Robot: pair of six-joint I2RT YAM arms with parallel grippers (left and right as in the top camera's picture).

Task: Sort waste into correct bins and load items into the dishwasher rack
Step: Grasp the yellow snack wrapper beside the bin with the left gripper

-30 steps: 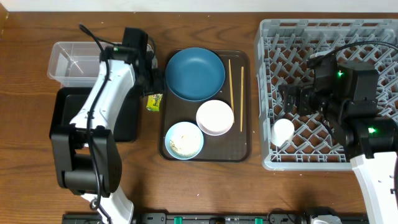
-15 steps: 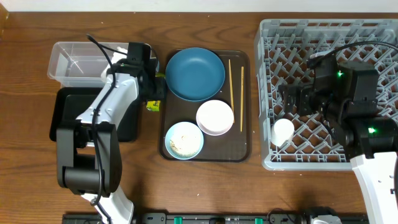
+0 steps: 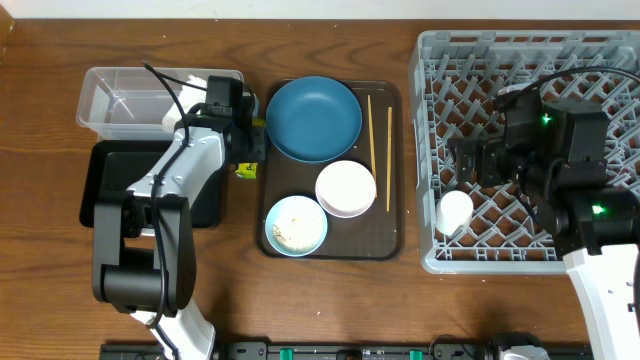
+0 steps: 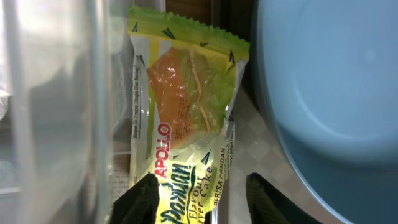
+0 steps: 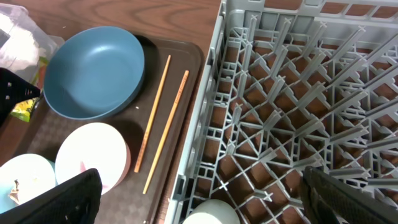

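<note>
The yellow-green snack wrapper [image 4: 186,124] [image 3: 248,166] lies on the table between the clear tub [image 3: 120,100] and the brown serving tray [image 3: 385,240]. My left gripper [image 4: 204,200] [image 3: 246,150] straddles its near end, half open. The left fingertip touches the wrapper; the right one stands off it. White tissue [image 5: 18,40] sits in the tub's right end. The dark blue plate [image 3: 314,118], white bowl [image 3: 346,188], pale blue bowl [image 3: 296,225] with rice scraps and two chopsticks [image 3: 372,140] rest on the serving tray. My right gripper [image 5: 202,199] [image 3: 478,160] hangs wide open over the grey rack [image 3: 530,60], holding nothing.
The black tray [image 3: 110,185] lies in front of the clear tub, partly under my left arm. A small white cup [image 3: 455,211] stands in the rack's front left corner. The plate's rim is close to the right of the wrapper.
My left gripper has shifted right and down onto the wrapper, and its jaws have narrowed around it. The right arm has not moved.
</note>
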